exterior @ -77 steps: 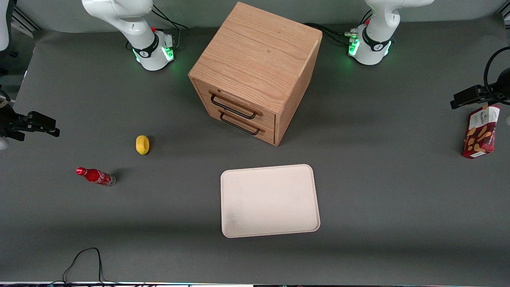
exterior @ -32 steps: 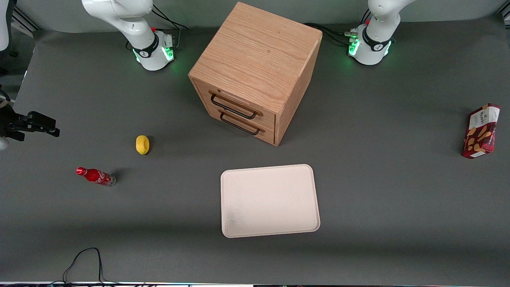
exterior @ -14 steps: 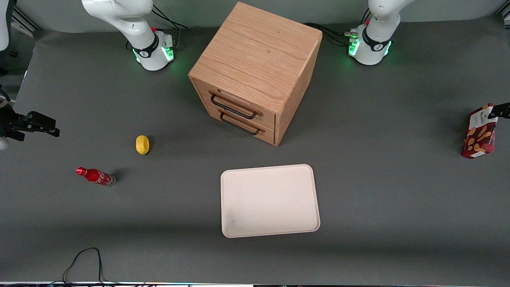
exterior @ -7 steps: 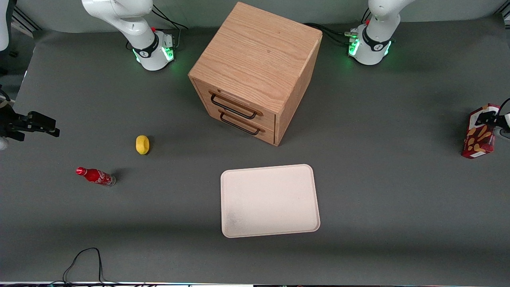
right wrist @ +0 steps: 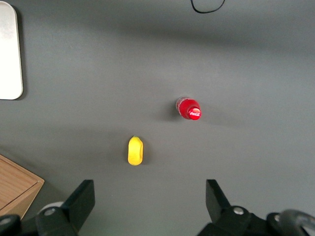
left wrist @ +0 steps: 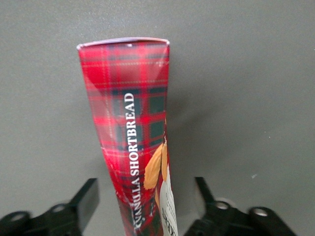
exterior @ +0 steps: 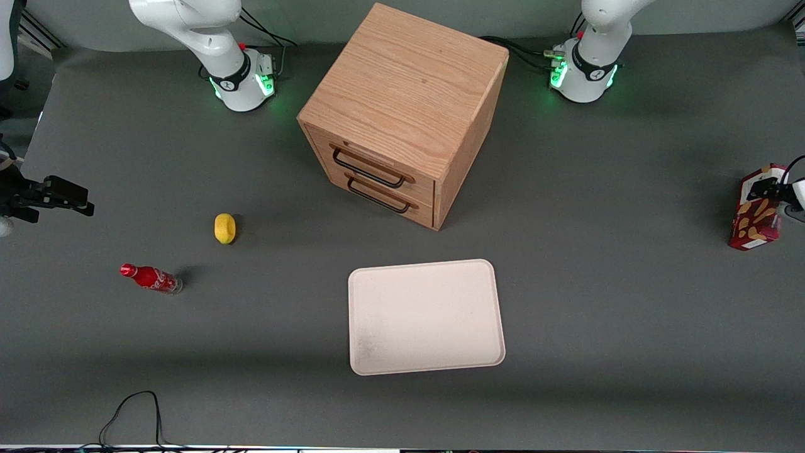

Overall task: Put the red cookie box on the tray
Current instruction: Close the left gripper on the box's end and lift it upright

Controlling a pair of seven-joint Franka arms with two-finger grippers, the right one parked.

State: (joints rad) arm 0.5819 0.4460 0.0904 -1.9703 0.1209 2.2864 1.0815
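Note:
The red cookie box (exterior: 756, 220) stands on its narrow edge at the working arm's end of the table, far from the cream-white tray (exterior: 426, 316), which lies flat in front of the cabinet, nearer the front camera. My left gripper (exterior: 772, 189) is down over the box's upper end. In the left wrist view the tartan side of the red cookie box (left wrist: 133, 123) runs up between the two black fingers (left wrist: 87, 197). The gripper (left wrist: 146, 201) is open, with grey table showing in the gap on each side of the carton.
A wooden drawer cabinet (exterior: 402, 113) with two drawers stands mid-table, farther from the camera than the tray. A yellow object (exterior: 224, 228) and a small red soda bottle (exterior: 151, 277) lie toward the parked arm's end. A black cable (exterior: 132, 409) loops at the near table edge.
My left gripper came in from the edge of the view and lowered over the box's upper end. The box, the tray and everything else stayed where they were.

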